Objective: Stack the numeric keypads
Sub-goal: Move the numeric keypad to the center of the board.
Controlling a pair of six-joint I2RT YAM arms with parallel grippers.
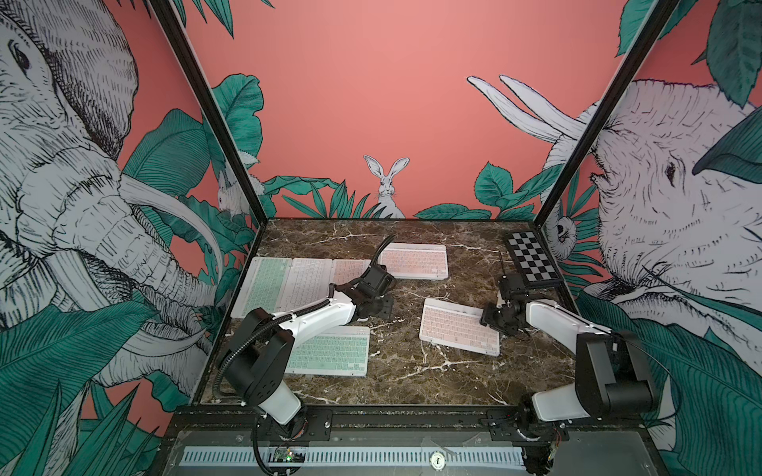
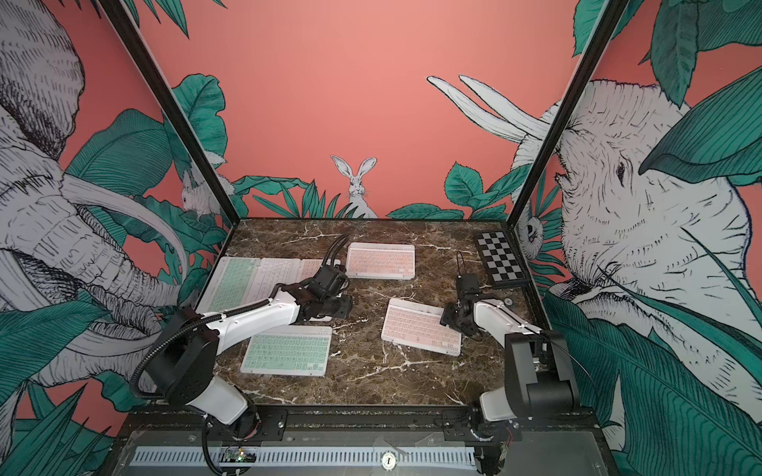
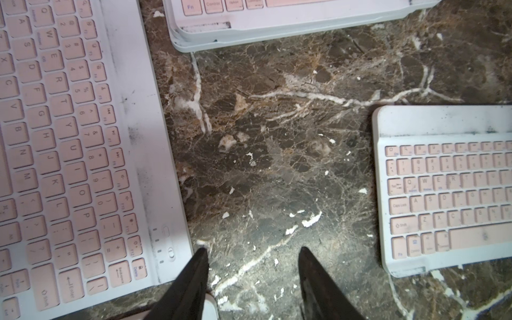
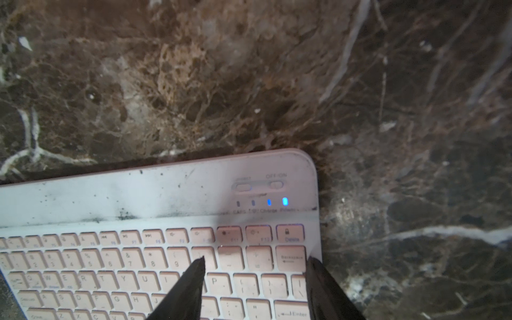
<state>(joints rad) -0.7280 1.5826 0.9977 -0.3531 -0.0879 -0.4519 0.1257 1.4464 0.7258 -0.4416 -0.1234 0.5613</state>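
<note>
**A:** Where is there room to move?

**B:** The marble table (image 1: 412, 383) is bare at the centre and front. A row of keypads (image 1: 288, 284) lines the left wall. The far pink keypad (image 1: 414, 261) lies at the back, the mint keypad (image 1: 330, 350) front-left and the near pink keypad (image 1: 457, 325) right of centre.

**A:** And the arms?

**B:** Both reach in low. The left gripper (image 3: 254, 250) is spread over bare marble, pinching nothing. The right gripper (image 4: 256, 259) is spread across the near pink keypad's side edge.

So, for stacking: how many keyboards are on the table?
6 keyboards: green, pale and pink side by side far left; pink far centre; green front left; pink by the right gripper. Others may hide underneath.
</note>
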